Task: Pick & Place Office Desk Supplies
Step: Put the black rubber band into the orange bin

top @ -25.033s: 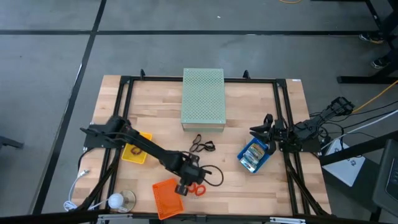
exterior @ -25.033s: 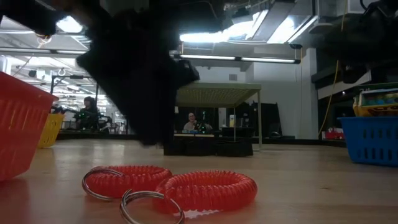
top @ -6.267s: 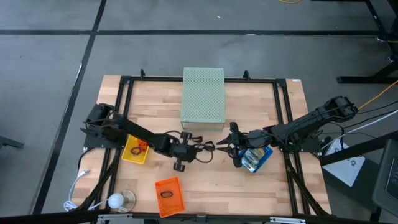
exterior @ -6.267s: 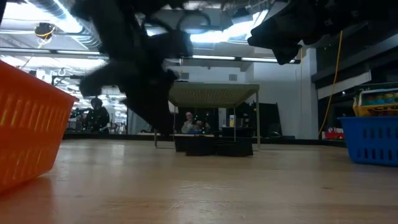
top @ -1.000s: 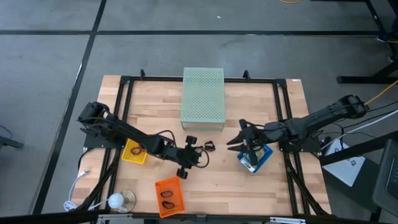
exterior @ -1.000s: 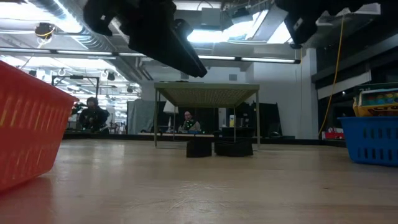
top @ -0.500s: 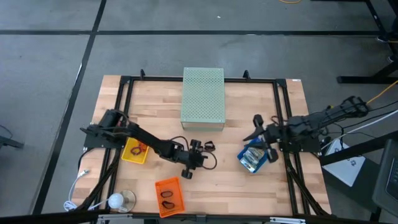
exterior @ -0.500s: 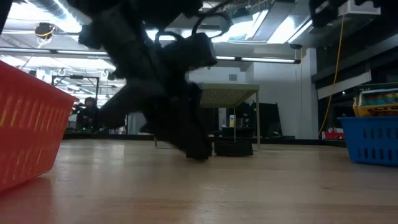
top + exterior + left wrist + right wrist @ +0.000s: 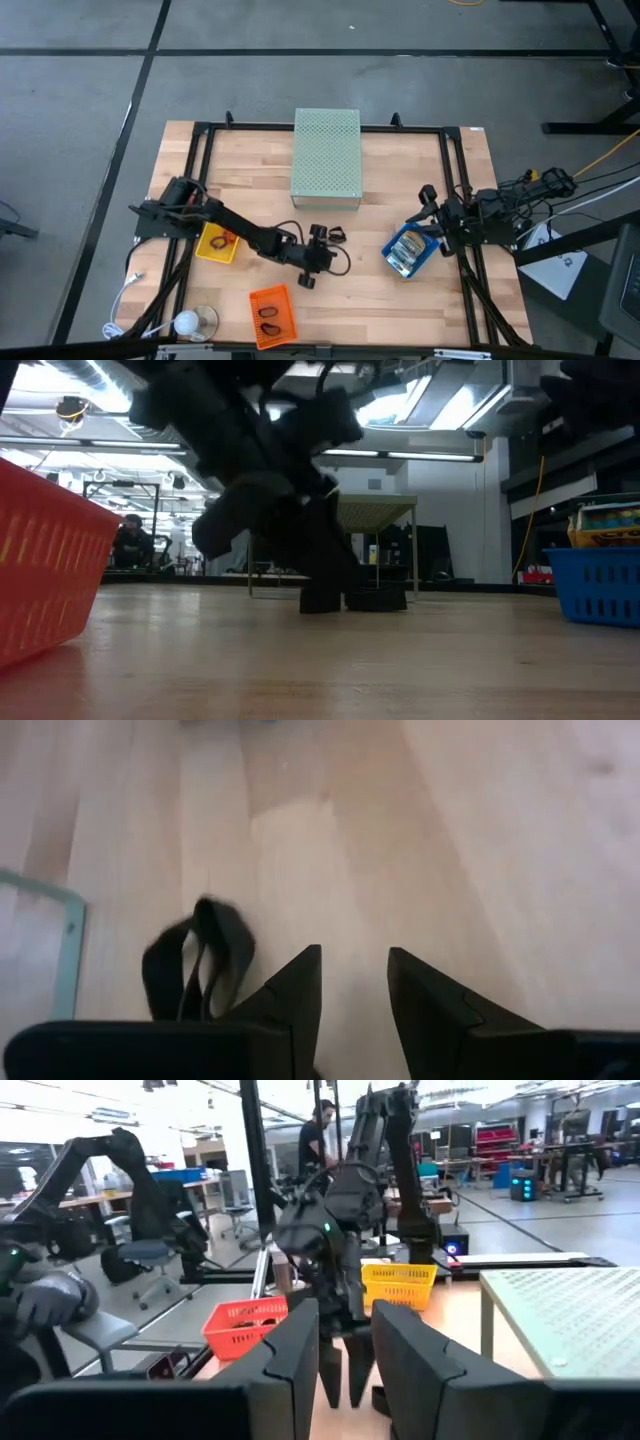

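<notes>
Low over the middle of the bench (image 9: pixel 400 300), just in front of the pale green perforated box (image 9: pixel 326 158): the left gripper (image 9: pixel 322 240), fingers (image 9: pixel 295 992) apart by a narrow gap, nothing between them. Just beside those fingertips, flat on the wood and outside the gap: a thin black loop piece (image 9: pixel 336 236), plain too in the left wrist view (image 9: pixel 200 960). At the bench's right edge, raised above the blue tray (image 9: pixel 392 240): the right gripper (image 9: pixel 421 205), fingers (image 9: pixel 300 1350) likewise parted and empty, pointed across toward the left arm. Inside the blue tray: a stack of green-blue-white printed packets (image 9: pixel 407 248). In the orange tray (image 9: pixel 272 298) near the front edge: two more black loops (image 9: pixel 268 318). In the yellow tray (image 9: pixel 214 252) on the left: red coil rings. Beyond the bench in the low view: a person (image 9: pixel 130 540), seated far off.
</notes>
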`<state>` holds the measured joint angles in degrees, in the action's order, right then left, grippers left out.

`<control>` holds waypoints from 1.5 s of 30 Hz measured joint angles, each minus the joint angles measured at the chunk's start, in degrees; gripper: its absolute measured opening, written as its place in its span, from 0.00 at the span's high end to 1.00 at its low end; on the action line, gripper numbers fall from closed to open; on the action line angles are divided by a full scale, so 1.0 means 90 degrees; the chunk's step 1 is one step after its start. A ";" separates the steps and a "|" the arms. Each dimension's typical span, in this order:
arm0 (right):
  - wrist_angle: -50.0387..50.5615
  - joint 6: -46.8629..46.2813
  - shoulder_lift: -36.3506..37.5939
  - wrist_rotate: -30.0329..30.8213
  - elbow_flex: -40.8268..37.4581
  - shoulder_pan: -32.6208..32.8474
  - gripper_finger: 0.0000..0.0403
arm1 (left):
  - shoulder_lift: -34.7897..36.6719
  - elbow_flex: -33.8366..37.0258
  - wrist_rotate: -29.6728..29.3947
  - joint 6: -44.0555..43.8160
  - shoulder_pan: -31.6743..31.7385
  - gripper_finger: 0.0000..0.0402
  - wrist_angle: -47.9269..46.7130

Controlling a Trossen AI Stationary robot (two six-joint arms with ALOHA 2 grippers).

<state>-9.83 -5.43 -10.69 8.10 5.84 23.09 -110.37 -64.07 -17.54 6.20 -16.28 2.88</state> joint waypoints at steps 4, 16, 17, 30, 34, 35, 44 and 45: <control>0.0253 0.0053 0.0312 -0.0094 -0.0191 0.0000 0.76 | 0.0000 -0.0271 -0.0116 0.0202 -0.0177 0.72 -0.0198; 0.0907 0.0177 0.0322 -0.0683 -0.0544 0.0002 0.76 | 0.0080 -0.0406 -0.1114 0.0178 -0.0300 0.72 -0.0848; 0.0952 0.0179 0.0323 -0.0679 -0.0546 0.0002 0.76 | 0.0089 -0.0406 -0.1118 0.0139 -0.0289 0.72 -0.0846; 0.0901 0.0570 0.0535 -0.0668 -0.0548 -0.0002 0.76 | 0.0100 -0.0409 -0.2089 -0.0046 -0.0295 0.72 -0.1264; 0.0904 0.0508 0.0533 -0.0666 -0.0548 -0.0002 0.76 | 0.0100 -0.0409 -0.1859 -0.0054 -0.0276 0.72 -0.1248; 0.0903 0.0498 0.0533 -0.0666 -0.0548 -0.0002 0.76 | 0.0100 -0.0409 -0.1615 -0.0100 -0.0255 0.72 -0.1275; 0.0902 0.0318 0.0533 -0.0666 -0.0548 -0.0005 0.76 | 0.0097 -0.0406 -0.0929 -0.0879 0.0113 0.72 -0.1578; 0.0902 0.0318 0.0533 -0.0666 -0.0548 -0.0005 0.76 | 0.0080 -0.0406 -0.0836 -0.0960 0.0141 0.72 -0.1588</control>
<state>-1.72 -2.57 -5.89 2.11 0.91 23.05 -109.64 -67.72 -25.06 -2.44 -15.01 -11.41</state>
